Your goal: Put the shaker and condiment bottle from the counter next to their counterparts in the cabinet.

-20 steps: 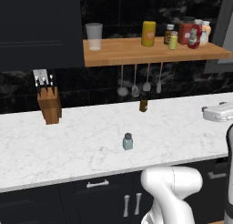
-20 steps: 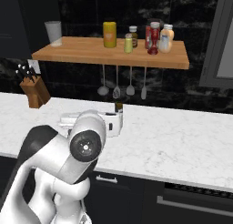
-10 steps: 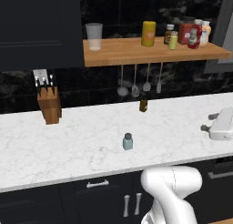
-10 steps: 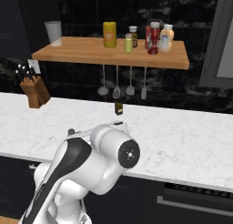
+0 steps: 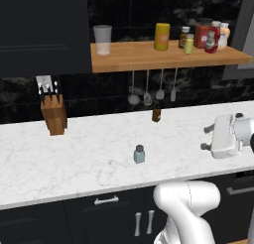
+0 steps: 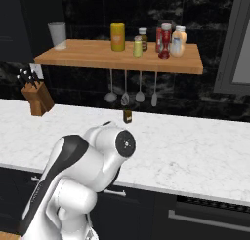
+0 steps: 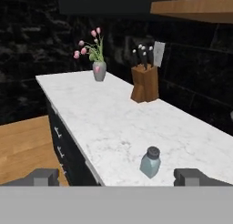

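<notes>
The shaker [image 5: 139, 154], pale blue-green with a grey cap, stands upright near the middle of the white marble counter [image 5: 84, 153]. In the hand view the shaker [image 7: 150, 162] sits ahead, right of centre between the wide-apart fingertips [image 7: 193, 176]. My gripper [image 5: 206, 138] hovers open and empty over the counter's right end, well right of the shaker. The condiment bottle [image 5: 157, 114], small and dark in the shelf's shadow, stands by the back wall [image 6: 127, 116]. The counterparts [image 5: 203, 37] cluster at the right end of the wooden cabinet shelf [image 5: 144, 57].
A knife block [image 5: 53, 116] stands at the counter's left, with a flower vase [image 7: 99, 70] beyond it. Ladles and spoons [image 5: 149, 91] hang under the shelf above the condiment bottle. A yellow canister [image 5: 161, 36] and a glass cup [image 5: 102, 39] occupy the shelf's middle and left.
My arm has swung, and the hand has come lower and further in from the right edge of the left base view. Shaker and bottle have not moved.
</notes>
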You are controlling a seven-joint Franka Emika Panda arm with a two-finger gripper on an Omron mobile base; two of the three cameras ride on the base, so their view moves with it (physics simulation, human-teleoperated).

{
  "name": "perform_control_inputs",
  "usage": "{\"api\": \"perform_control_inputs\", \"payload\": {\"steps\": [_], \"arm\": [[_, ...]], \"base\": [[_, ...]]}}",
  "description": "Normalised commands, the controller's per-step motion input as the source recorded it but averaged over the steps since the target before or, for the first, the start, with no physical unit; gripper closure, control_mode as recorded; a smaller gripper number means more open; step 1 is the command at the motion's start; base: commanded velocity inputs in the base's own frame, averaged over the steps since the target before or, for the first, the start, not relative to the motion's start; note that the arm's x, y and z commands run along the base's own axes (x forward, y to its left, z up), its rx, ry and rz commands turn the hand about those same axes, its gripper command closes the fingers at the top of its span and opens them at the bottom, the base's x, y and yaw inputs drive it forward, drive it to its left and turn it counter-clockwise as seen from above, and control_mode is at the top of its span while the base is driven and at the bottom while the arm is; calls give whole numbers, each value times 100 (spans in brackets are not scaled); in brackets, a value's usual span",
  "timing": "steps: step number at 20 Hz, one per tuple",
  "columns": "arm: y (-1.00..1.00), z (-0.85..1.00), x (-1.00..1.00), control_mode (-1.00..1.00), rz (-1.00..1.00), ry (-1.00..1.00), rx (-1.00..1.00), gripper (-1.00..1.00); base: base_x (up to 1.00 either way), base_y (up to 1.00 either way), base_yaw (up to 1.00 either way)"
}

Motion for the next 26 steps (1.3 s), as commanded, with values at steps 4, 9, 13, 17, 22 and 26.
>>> {"api": "perform_control_inputs", "payload": {"steps": [4,9,13,17,22,26], "arm": [[15,-26,10,-100,6,5,-1,-100],[8,-31,0,-100,1,0,0,-100],[13,-39,0,-100,1,0,0,-100],[25,-25,0,-100,4,1,0,-100],[24,-23,0,-100,1,0,-1,-100],[27,-19,7,-100,0,0,0,-100]], "base": [[0,0,0],[0,0,0],[0,0,0],[0,0,0],[0,0,0],[0,0,0]]}}
